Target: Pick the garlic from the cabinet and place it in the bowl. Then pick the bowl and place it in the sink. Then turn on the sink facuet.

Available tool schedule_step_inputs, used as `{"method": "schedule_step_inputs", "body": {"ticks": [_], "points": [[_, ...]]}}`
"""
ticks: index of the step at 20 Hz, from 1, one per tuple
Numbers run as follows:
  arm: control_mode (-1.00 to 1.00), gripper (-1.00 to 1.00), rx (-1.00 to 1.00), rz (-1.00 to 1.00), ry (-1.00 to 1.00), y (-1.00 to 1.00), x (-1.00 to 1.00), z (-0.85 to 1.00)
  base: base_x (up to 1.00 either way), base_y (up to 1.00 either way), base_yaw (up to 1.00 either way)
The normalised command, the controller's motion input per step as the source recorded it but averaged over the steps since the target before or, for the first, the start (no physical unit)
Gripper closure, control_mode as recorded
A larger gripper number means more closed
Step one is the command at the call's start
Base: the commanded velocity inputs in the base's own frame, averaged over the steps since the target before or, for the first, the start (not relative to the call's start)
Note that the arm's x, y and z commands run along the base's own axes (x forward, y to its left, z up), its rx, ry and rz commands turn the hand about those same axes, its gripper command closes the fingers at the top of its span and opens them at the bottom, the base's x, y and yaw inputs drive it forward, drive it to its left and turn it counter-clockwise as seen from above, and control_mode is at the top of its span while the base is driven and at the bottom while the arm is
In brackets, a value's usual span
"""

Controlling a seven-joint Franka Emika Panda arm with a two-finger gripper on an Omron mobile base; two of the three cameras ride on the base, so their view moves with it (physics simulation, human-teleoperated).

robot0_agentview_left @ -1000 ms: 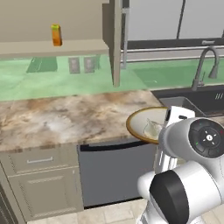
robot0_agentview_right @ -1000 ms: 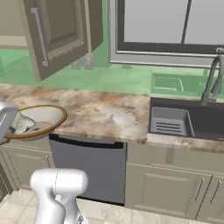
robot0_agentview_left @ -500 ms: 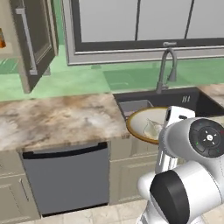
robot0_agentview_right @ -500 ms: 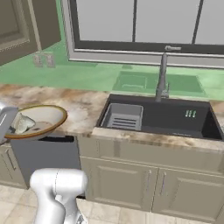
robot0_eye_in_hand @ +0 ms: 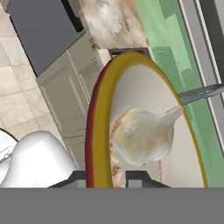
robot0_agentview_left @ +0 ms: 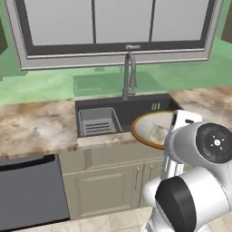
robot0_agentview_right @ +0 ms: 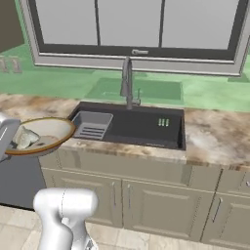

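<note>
- While the sink [robot0_agentview_right: 141,128] stretches dark across the middle of the right base view, with its ribbed rack insert [robot0_agentview_right: 92,124] in the left part of the basin, the bowl should be brought over the open right part, kept level, and lowered until it sits on the basin floor before the jaws let go.
- The sink facuet [robot0_agentview_left: 128,74] stands above the basin's back edge in the upper middle of the left base view; the carry should pass in front of it, low enough to miss the spout.
- The bowl [robot0_agentview_left: 154,131] hangs in the air at centre right of the left base view, over the front edge of the sink and counter.
- The gripper [robot0_eye_in_hand: 105,176] is clamped on the bowl's rim, one finger on each side of the wall at the bottom of the hand view.
- The garlic [robot0_eye_in_hand: 142,136] lies inside the bowl, just above the fingers [robot0_eye_in_hand: 136,176], near them; contact cannot be told.
</note>
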Motion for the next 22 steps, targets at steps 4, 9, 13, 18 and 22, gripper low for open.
{"method": "schedule_step_inputs", "body": {"ticks": [4,9,13,18,22], "points": [[1.0,1.0,0.0,0.0,0.0,0.0,0.0,0.0,0.03,-1.0,0.0],[1.0,1.0,0.0,0.0,0.0,0.0,0.0,0.0,0.27,-1.0,0.0],[1.0,1.0,0.0,0.0,0.0,0.0,0.0,0.0,0.53,-0.7,0.0],[1.0,1.0,0.0,0.0,0.0,0.0,0.0,0.0,0.73,-0.13,-0.01],[1.0,1.0,0.0,0.0,0.0,0.0,0.0,0.0,0.42,0.13,-0.07]]}}
